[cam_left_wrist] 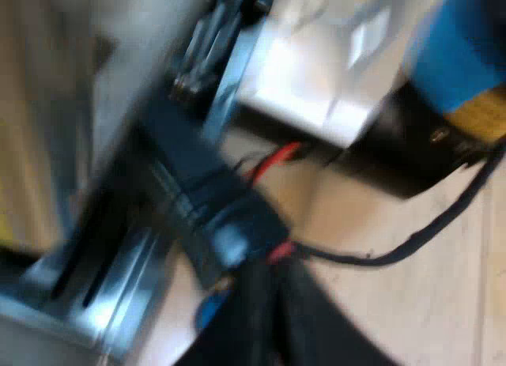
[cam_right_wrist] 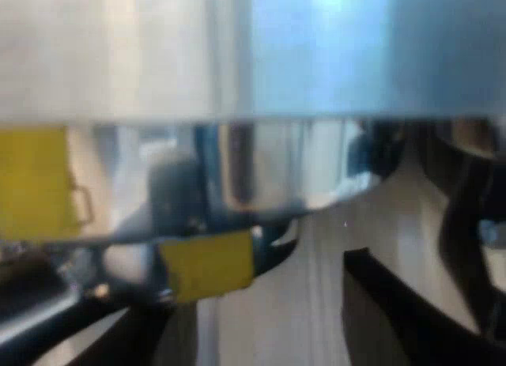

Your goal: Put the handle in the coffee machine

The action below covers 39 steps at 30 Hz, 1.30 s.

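- The metal holder with a dark handle ending in red lies along the line of our left gripper. Its red end sits right at the jaws, and the dark handle runs straight away from them to a grey metal head farther off.
- The left jaws look closed just short of that red end, with nothing between them. The dark fingers come together under it, and the handle lies beyond their tips, not held by them.
- The holder shows against the pale surface, not yet in our grip.
- Near the holder's head we see a bright silver block, and beyond it a black block and a blue shape. All three are too blurred to name.
- Our right gripper is hard up against the brushed, shiny metal front of the espresso machine. Blurred reflections and yellow patches show in its curved lip.
- The right jaws stand apart, with pale surface between them and nothing held.
- In our judgement, the left arm is the one doing the task, since the holder lies just ahead of its jaws, while the right arm only waits by the machine.
- The coming move turns on the holder's long axis: the jaws have yet to take hold of it. The head has to go up under the machine's front and be turned until it locks.
- We cannot tell how far the head is from that socket.
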Motion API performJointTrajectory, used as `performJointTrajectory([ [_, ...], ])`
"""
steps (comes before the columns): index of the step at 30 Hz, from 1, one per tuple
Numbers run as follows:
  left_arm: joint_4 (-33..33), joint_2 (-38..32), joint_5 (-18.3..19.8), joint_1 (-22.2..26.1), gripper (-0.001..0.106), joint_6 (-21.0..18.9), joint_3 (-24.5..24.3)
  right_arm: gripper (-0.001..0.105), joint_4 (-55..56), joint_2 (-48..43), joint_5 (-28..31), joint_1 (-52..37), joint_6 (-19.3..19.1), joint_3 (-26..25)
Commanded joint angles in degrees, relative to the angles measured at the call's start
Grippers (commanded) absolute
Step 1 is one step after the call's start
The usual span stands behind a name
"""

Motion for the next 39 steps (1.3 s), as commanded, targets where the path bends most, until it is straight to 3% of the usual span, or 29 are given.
performJointTrajectory([
  [1, 4.6, -0.4, 3.0, -1.1, 0.001, 0.1, 1.6, 0.047, -3.8, -1.2, -5.0, 0.2, -0.2, -1.9],
  [21, 1.0, -3.7, 2.2, -0.5, 0.001, 0.2, -1.2, 0.047, -3.8, -1.2, -5.0, 0.2, -0.2, -1.9],
  [27, -1.2, -4.3, 2.1, 1.8, 0.001, -0.2, -4.2, 0.047, -3.8, -1.2, -5.0, 0.2, -0.2, -1.9],
  [30, -4.9, -4.4, 1.3, 4.5, 0.001, -3.0, -4.2, 0.047, -3.8, -1.2, -5.0, 0.2, -0.2, -1.9],
  [33, -10.4, -4.4, -3.1, 6.7, 0.001, -6.1, -3.2, 0.047, -3.8, -1.2, -5.0, 0.2, -0.2, -1.9],
  [35, -15.1, -4.4, -9.4, 7.2, 0.001, -7.4, -1.5, 0.047, -3.8, -1.2, -5.0, 0.2, -0.2, -1.9],
  [38, -19.3, -4.4, -16.0, 6.3, 0.001, -7.7, 1.5, 0.047, -3.8, -1.2, -5.0, 0.2, -0.2, -1.9],
  [39, -19.4, -4.4, -16.6, 6.0, 0.001, -7.7, 2.0, 0.047, -3.8, -1.2, -5.0, 0.2, -0.2, -1.9],
])
